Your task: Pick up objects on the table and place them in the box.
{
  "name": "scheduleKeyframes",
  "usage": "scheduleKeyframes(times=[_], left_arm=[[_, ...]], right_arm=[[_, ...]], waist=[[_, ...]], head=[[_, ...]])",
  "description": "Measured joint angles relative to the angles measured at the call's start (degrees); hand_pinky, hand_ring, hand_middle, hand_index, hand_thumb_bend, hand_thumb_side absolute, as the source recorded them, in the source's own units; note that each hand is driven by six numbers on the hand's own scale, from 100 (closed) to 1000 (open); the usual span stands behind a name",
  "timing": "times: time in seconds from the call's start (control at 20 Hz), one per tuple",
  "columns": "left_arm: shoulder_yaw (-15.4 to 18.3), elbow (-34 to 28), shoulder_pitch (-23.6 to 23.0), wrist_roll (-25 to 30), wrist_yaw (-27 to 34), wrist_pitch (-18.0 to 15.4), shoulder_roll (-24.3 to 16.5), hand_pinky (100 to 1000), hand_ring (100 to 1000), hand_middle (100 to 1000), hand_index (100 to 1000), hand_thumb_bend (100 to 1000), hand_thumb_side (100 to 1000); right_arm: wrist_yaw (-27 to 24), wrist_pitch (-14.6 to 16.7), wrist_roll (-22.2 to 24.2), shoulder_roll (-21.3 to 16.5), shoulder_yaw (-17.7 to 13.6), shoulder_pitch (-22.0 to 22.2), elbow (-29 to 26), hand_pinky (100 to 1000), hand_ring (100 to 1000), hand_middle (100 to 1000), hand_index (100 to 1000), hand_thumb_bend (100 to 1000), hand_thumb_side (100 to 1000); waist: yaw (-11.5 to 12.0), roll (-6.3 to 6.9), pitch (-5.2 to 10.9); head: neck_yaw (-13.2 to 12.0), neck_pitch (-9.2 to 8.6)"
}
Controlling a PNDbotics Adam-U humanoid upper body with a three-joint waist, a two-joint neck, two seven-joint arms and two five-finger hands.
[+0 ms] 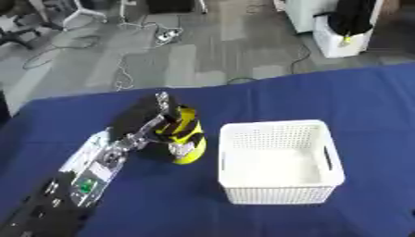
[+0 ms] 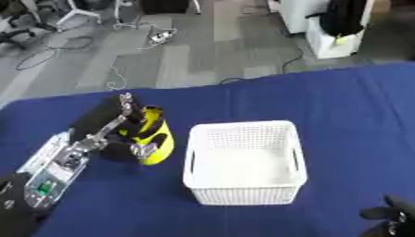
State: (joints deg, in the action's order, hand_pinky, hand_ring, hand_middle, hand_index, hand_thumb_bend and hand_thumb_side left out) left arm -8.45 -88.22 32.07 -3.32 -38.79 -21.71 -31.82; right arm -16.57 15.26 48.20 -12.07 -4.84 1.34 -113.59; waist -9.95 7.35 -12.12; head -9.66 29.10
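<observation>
Fingers of the left hand point(image 1: 162, 121) are curled round a rounded yellow object with black bands point(image 1: 188, 139), the thumb side lying across its upper part, in the left middle of the frame. Whether the object rests on the dark blue tablecloth point(image 1: 324, 97) or hangs just clear of it I cannot tell; its lower end shows very close to the cloth. It sits just beside the left wall of the white perforated plastic box point(image 1: 279, 162), which stands open and looks empty at centre right.

My reading is that the object is hard, smooth plastic or similar, stiff rather than soft, and probably light for its bulk. The glossy curved surface could let it slide or rotate inside the hold, so a wrap across the banded middle, where its sides run nearly straight, looks safer than a pinch at the bulging yellow end. It does not look fragile, so releasing it low over the box should be acceptable.

Only dark fingertips of the right hand point(image 2: 387, 215) show at the lower right corner of the right eye view, idle; how they are set I cannot tell.
</observation>
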Motion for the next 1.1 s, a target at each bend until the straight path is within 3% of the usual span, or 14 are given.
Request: scheduleKeyframes(times=[0.6,1.1], left_arm=[[-1.9,-7.8,7.6,4.1,4.0,1.3,-1.0,100,100,100,137,100,592],[-5.8,-1.9,15.2,7.2,6.6,-2.0,1.3,100,100,100,140,100,614]], right_arm=[[-0.6,-0.4,0.4,-0.1,0.0,0.0,0.0,523,653,805,1000,915,521],[-1.0,-0.4,0.4,-0.6,0.4,-1.3,0.0,522,652,806,1000,913,522]], waist=[[-0.1,0.44,1.09],[-4.1,1.87,0.38]], head=[[0.0,0.01],[-1.0,-1.00]])
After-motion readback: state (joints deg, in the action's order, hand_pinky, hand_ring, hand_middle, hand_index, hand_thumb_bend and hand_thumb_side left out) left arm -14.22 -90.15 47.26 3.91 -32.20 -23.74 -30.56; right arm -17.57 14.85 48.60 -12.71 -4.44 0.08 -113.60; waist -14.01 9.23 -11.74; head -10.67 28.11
